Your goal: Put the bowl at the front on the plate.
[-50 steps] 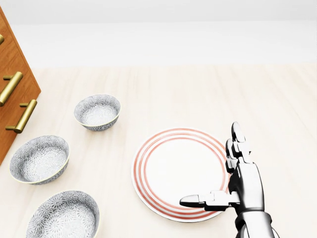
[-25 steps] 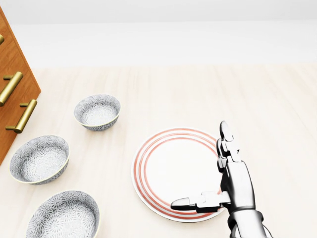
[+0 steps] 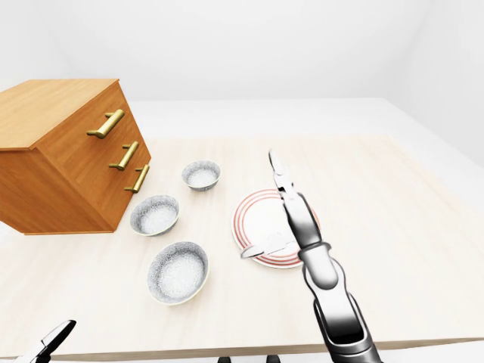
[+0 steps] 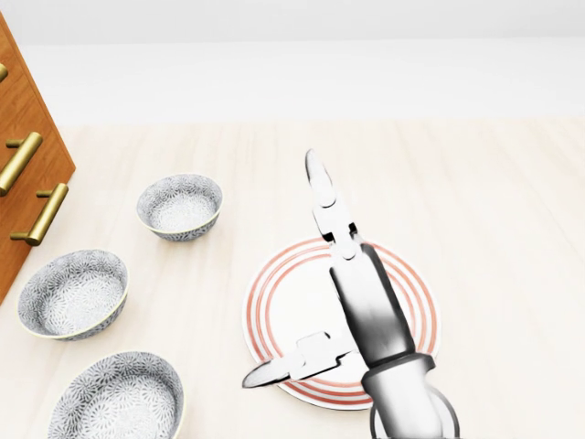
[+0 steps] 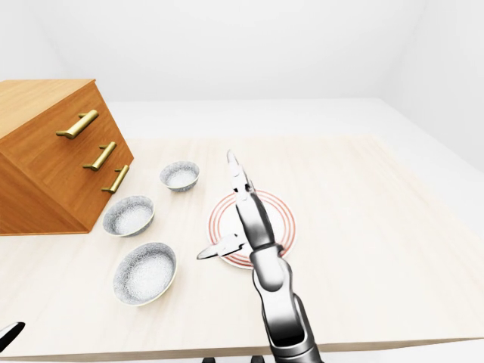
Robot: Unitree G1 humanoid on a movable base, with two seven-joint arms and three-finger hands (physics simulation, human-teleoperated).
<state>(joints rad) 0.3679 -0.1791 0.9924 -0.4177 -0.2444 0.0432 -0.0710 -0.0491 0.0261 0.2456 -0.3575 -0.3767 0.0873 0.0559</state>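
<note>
Three grey patterned bowls stand in a row at the left of the head view. The nearest one [image 4: 117, 398] sits at the bottom edge, a second [image 4: 73, 294] above it, and the farthest [image 4: 180, 207] higher up. To their right lies a white plate [image 4: 260, 315] with red rings, nothing on it. My right hand [image 4: 283, 270] hovers over the plate, open, its fingers [image 4: 316, 183] stretched past the plate's upper rim and the thumb pointing left toward the nearest bowl. It holds nothing. Only a fingertip of my left hand [image 3: 49, 340] shows at the bottom left of the left-eye view.
A wooden chest of drawers [image 3: 68, 151] with brass handles stands on the light wooden table [image 3: 393, 197], left of the bowls. The table's near edge runs along the bottom of the eye views.
My right hand has swung left and upward across the plate, from its right rim to over its middle. Bowls and plate have not moved.
</note>
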